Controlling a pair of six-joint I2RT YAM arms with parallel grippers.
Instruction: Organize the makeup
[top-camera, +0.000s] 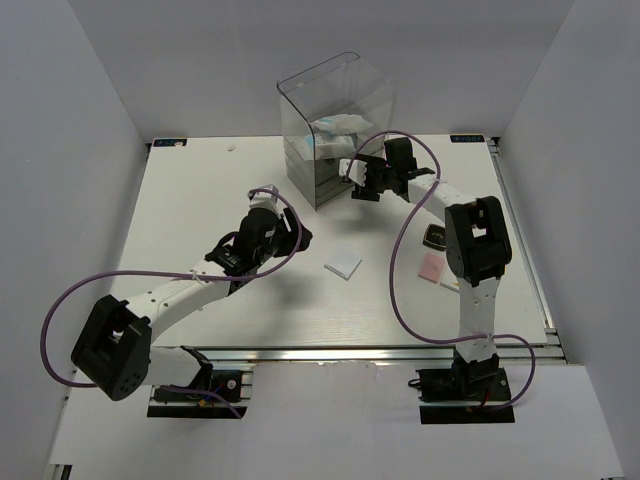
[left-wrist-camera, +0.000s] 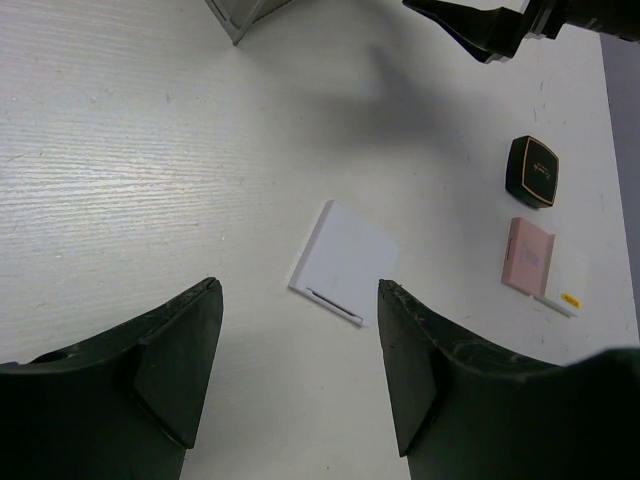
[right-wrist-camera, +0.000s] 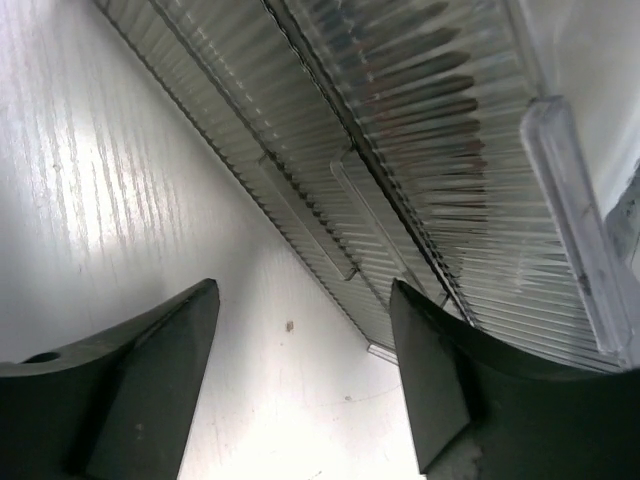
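A white flat pad (top-camera: 343, 265) lies mid-table; in the left wrist view it (left-wrist-camera: 343, 261) sits just ahead of my open, empty left gripper (left-wrist-camera: 300, 300). A black square compact (top-camera: 436, 238) and a pink square palette (top-camera: 431, 266) lie to the right beside the right arm; both show in the left wrist view, compact (left-wrist-camera: 532, 171) and palette (left-wrist-camera: 527, 255), with a small white packet (left-wrist-camera: 563, 284) next to the palette. White packets (top-camera: 335, 130) sit inside the clear drawer box (top-camera: 335, 125). My right gripper (top-camera: 362, 180) is open and empty at the box's ribbed front (right-wrist-camera: 400, 150).
The tall clear box stands at the table's back centre. The left arm (top-camera: 250, 245) reaches across the table's left middle. Grey walls enclose the table on three sides. A metal rail (top-camera: 360, 352) runs along the near edge.
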